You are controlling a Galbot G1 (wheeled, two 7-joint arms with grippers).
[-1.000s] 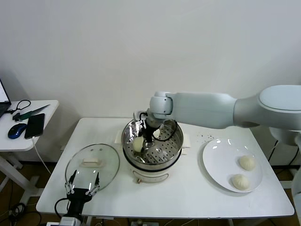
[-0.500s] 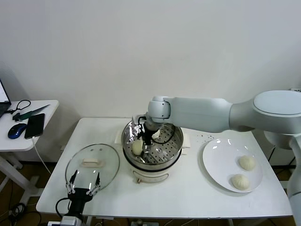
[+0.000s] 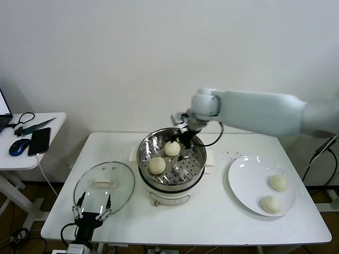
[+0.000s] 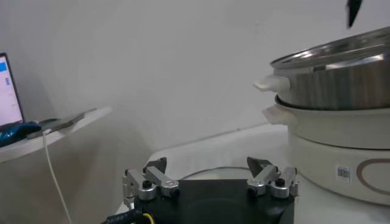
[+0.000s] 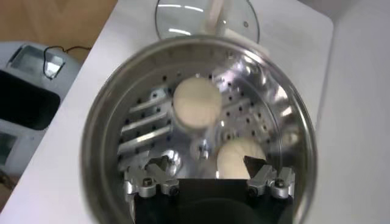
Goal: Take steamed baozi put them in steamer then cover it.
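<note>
Laptop [image 3: 2, 114] mostly out of frame

Right gripper [image 3: 183, 138] raised, jaws apart — left gripper [image 3: 94, 208] parked, open.

Low view across the white table [image 4: 201, 149] from the left gripper [image 4: 210, 181], whose 2 metal fingers [image 4: 149, 182] stand spread well apart above a black mount, holding nothing. Beyond the gripper and to one side stands the steamer [image 4: 332, 131]: a shiny steel basket [image 4: 332, 76] with a small cream side handle [image 4: 270, 82], seated on a cream-white electric base [image 4: 341, 155] bearing a small printed label [image 4: 343, 172]. A dark object tip [image 4: 353, 11] hangs above the basket rim. On the far side, a separate side table [image 4: 55, 137] carries a laptop screen [image 4: 9, 88] and dark items, with a pale cable [image 4: 52, 176] hanging from it.
</note>
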